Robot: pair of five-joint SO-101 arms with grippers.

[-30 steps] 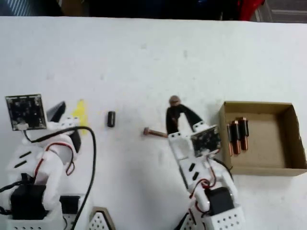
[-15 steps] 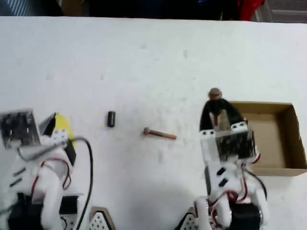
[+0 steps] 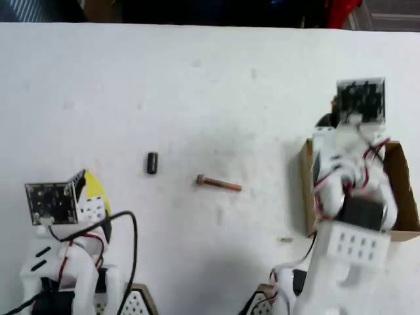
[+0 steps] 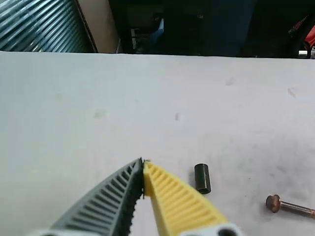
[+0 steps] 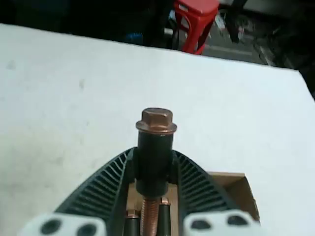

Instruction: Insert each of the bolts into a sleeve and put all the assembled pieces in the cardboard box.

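Right wrist view: the right pincer clamps a sleeved bolt, its axis along the fingers and head past the tips, above the cardboard box. In the high view the arm hides that grip. The left pincer is closed, holding nothing. The loose bolt lies crosswise on the worktop, head toward the loose sleeve.

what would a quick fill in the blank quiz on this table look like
The right gripper is shut on an assembled piece above the cardboard ____.
The left gripper, holding nothing, is ____.
The black sleeve lies on the table apart from the loose ____.
Missing: box; shut; bolt
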